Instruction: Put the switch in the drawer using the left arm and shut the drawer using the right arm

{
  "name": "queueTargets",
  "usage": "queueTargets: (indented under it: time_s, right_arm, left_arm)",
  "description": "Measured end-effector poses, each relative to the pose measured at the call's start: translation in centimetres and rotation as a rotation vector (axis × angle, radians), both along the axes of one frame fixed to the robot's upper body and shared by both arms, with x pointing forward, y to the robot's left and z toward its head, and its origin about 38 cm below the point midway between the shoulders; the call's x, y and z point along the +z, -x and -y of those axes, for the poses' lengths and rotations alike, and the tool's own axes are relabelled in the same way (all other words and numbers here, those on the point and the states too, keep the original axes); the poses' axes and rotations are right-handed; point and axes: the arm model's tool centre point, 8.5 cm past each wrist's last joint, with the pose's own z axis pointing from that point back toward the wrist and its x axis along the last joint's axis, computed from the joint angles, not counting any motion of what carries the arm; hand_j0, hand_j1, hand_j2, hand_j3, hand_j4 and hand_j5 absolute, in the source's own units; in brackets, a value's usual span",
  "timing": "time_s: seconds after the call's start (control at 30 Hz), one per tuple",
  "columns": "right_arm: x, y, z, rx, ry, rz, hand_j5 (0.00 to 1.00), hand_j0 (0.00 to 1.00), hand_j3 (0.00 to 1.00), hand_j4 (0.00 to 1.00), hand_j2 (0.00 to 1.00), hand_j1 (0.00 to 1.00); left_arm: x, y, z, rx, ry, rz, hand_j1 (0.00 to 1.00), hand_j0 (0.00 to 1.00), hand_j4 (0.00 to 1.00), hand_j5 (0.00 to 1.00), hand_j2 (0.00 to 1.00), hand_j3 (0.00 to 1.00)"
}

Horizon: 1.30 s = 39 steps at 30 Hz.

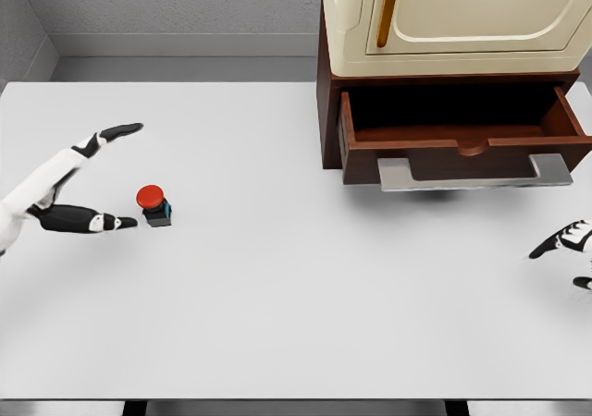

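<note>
Red switch (154, 204) seemingly touching left robot hand (88, 180).

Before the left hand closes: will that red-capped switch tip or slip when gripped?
The switch looks rigid and probably light. Its wide red cap sits on a narrower dark base, so a push near the top may tip it. The rounded cap could slip from the fingers; the squarer base seems the safer hold. The left hand is open, one fingertip close beside the base.

The left hand (92, 180), fingers spread, reaches the red-topped switch (154, 204) on the white table (296, 296); the drawer (462, 134) stands open.
</note>
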Motion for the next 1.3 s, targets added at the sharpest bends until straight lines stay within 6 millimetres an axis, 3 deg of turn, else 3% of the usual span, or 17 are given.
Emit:
queueTargets:
  time_s: [0.1, 0.2, 0.5, 0.7, 0.8, 0.93, 1.3]
  right_arm:
    - [0.3, 0.2, 0.5, -0.024, -0.010, 0.020, 0.50, 0.50, 0.50, 0.50, 0.50, 0.50]
    - [0.4, 0.3, 0.6, -0.040, -0.027, 0.038, 0.48, 0.48, 0.48, 0.48, 0.48, 0.48]
    - [0.4, 0.4, 0.6, -0.045, -0.051, 0.044, 0.51, 0.51, 0.51, 0.51, 0.51, 0.51]
    - [0.2, 0.2, 0.2, -0.035, -0.059, 0.039, 0.54, 0.54, 0.54, 0.54, 0.54, 0.54]
    - [0.2, 0.1, 0.1, -0.030, -0.059, 0.038, 0.54, 0.54, 0.54, 0.54, 0.54, 0.54]
    - [0.4, -0.3, -0.3, -0.017, -0.062, 0.048, 0.53, 0.53, 0.53, 0.53, 0.53, 0.53]
    - [1.5, -1.3, -0.7, 0.002, -0.056, 0.083, 0.53, 0.53, 0.53, 0.53, 0.53, 0.53]
  left_arm:
    - [0.3, 0.0, 0.1, -0.003, 0.075, -0.005, 1.00, 1.00, 1.00, 1.00, 1.00, 1.00]
    - [-0.1, 0.0, 0.8, -0.009, 0.128, -0.015, 1.00, 1.00, 1.00, 1.00, 1.00, 1.00]
    - [-4.0, -0.6, 2.9, 0.024, 0.144, -0.249, 1.00, 1.00, 1.00, 1.00, 1.00, 1.00]
    - [-4.9, -1.9, 1.7, 0.088, 0.189, -0.354, 1.00, 1.00, 1.00, 1.00, 1.00, 1.00]
    - [-6.3, -2.2, 1.1, 0.127, 0.210, -0.395, 1.00, 1.00, 1.00, 1.00, 1.00, 1.00]
    - [-8.0, -1.9, 1.0, 0.149, 0.225, -0.433, 1.00, 1.00, 1.00, 1.00, 1.00, 1.00]
    - [-9.7, -1.8, 0.5, 0.180, 0.159, -0.452, 1.00, 1.00, 1.00, 1.00, 1.00, 1.00]
